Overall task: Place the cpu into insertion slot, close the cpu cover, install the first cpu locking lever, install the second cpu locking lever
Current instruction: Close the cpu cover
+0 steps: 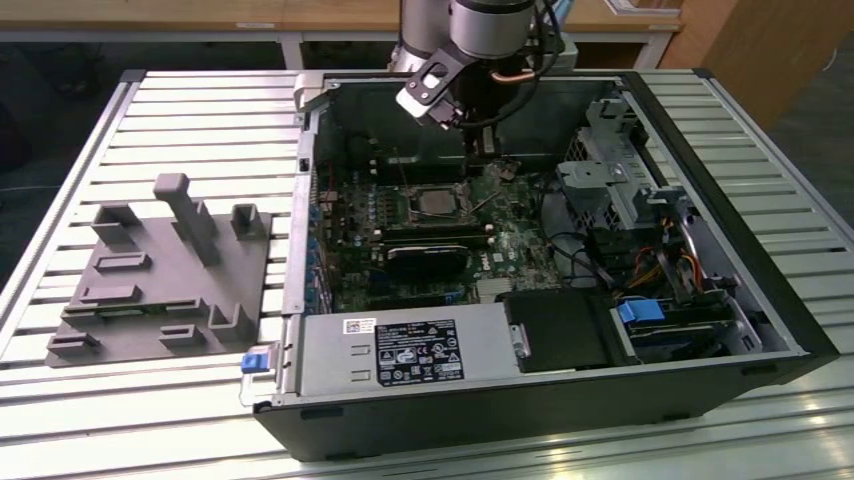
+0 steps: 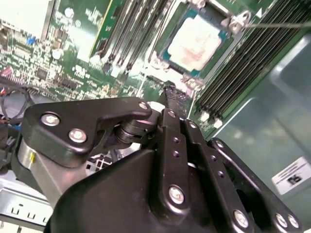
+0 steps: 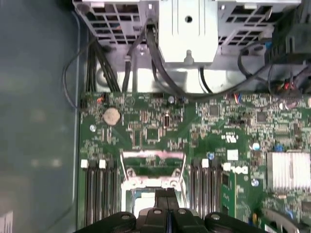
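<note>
In the exterior view my gripper (image 1: 478, 160) reaches down into the open computer case, just behind the insertion slot (image 1: 434, 203) on the green board. The cpu (image 2: 199, 41), a pale square chip, lies in that metal-rimmed slot. Both wrist views show the black fingers pressed together with nothing between them, and the gripper's tip (image 2: 175, 97) hovers by the slot's edge. In the first wrist view the cpu cover (image 3: 153, 183), a silver frame with a square window, lies just beyond the gripper (image 3: 166, 195). I cannot tell whether the cover is flat or raised. A thin locking lever (image 2: 277, 24) juts from one slot corner.
Long black memory slots (image 2: 243, 68) flank the socket. In the case are a black heatsink (image 1: 427, 262), a power supply (image 1: 400, 350), a drive cage (image 1: 601, 180) and cables (image 1: 641, 265). A grey fixture block (image 1: 160, 270) sits on the slatted table at the exterior view's left.
</note>
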`<state>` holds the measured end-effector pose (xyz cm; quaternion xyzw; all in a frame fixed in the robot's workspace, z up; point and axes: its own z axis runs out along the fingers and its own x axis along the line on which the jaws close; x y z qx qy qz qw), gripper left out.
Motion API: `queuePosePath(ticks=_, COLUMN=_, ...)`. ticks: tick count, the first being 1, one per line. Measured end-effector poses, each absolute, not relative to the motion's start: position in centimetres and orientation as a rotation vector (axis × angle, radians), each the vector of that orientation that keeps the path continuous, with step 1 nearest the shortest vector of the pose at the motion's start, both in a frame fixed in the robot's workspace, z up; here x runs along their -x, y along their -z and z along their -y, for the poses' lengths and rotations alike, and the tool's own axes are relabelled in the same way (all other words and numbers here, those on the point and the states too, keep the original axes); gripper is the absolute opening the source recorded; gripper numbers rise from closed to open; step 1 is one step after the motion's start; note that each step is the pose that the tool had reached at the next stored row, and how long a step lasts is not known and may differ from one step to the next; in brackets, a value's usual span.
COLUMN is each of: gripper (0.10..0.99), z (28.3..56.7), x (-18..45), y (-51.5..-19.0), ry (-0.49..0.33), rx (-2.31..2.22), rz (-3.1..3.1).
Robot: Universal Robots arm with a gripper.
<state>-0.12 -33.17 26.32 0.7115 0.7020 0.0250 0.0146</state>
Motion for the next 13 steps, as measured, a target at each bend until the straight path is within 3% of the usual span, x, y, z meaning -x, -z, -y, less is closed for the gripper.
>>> queuePosePath(ticks=13, gripper=0.106, z=32.6, x=-2.3, y=-26.0, ry=-0.070, rx=-2.219, rz=-2.189)
